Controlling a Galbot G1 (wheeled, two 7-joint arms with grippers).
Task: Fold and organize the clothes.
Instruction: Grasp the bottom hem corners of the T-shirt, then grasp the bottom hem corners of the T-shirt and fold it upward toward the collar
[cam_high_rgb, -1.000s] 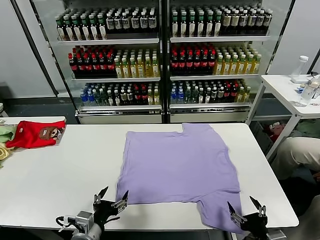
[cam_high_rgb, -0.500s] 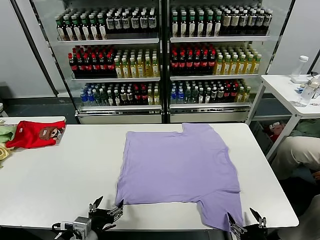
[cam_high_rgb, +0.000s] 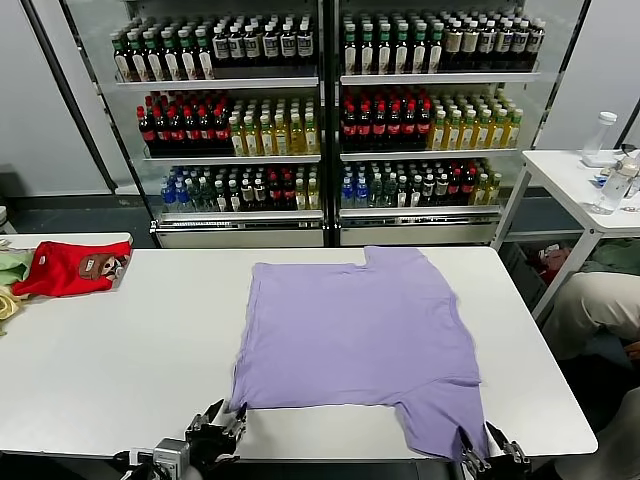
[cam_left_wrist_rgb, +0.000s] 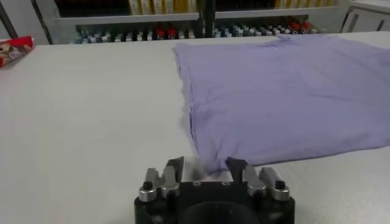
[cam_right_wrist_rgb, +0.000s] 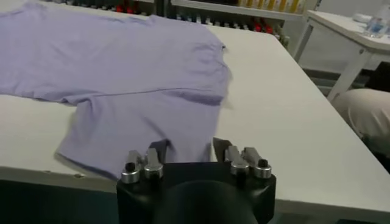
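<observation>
Lavender T-shirt (cam_high_rgb: 360, 340) lies flat on the table (cam_high_rgb: 100, 350), stretching away from both arms; left pincer (cam_left_wrist_rgb: 204, 171) half-closed around its near left corner, right pincer (cam_right_wrist_rgb: 190, 152) half-closed around the near sleeve edge, grip unconfirmed.
</observation>
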